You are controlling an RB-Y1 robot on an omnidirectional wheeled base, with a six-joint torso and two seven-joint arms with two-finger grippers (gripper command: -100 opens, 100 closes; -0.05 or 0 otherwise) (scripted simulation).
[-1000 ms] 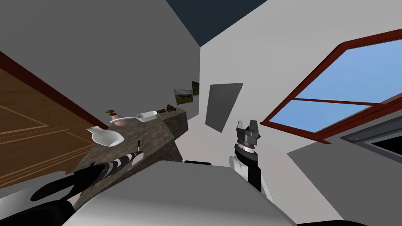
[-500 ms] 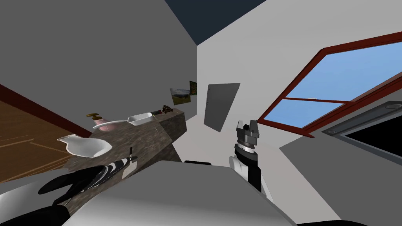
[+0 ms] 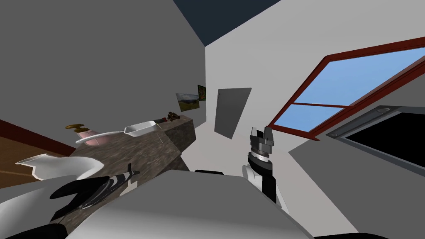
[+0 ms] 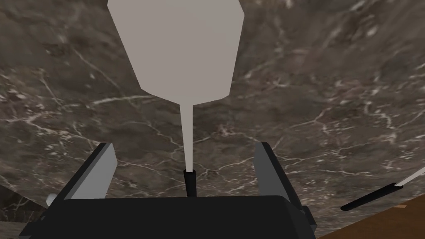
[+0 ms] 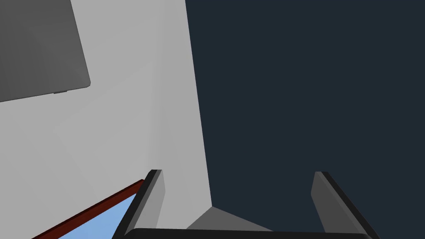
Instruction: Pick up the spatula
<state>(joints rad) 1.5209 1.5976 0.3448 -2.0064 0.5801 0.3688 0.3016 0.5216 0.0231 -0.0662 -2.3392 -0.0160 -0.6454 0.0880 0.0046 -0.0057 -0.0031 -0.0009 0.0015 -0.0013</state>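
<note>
The spatula (image 4: 176, 49) lies flat on a dark marbled counter (image 4: 332, 103): a broad light grey blade, a thin neck and a black handle (image 4: 190, 182). My left gripper (image 4: 184, 145) hangs right over it, open. Its fingers (image 4: 103, 166) stand on either side of the neck and handle, apart from them. In the head view the left gripper (image 3: 132, 176) reaches over the counter's near part (image 3: 166, 141). My right gripper (image 3: 261, 133) is raised beside the chest, away from the counter, and stands open (image 5: 237, 173) with nothing in it.
Another thin utensil with a black handle (image 4: 371, 197) lies near the counter's edge, with brown floor beyond it. On the counter stand a white jug-like vessel (image 3: 62, 166), a pink pot with a brass top (image 3: 89, 137), a long-handled white pan (image 3: 139, 129) and small brown items (image 3: 172, 116).
The head view has swung, so the counter and its things have slid left and lower in the picture. My left arm stays over the counter; the right arm is unchanged.
</note>
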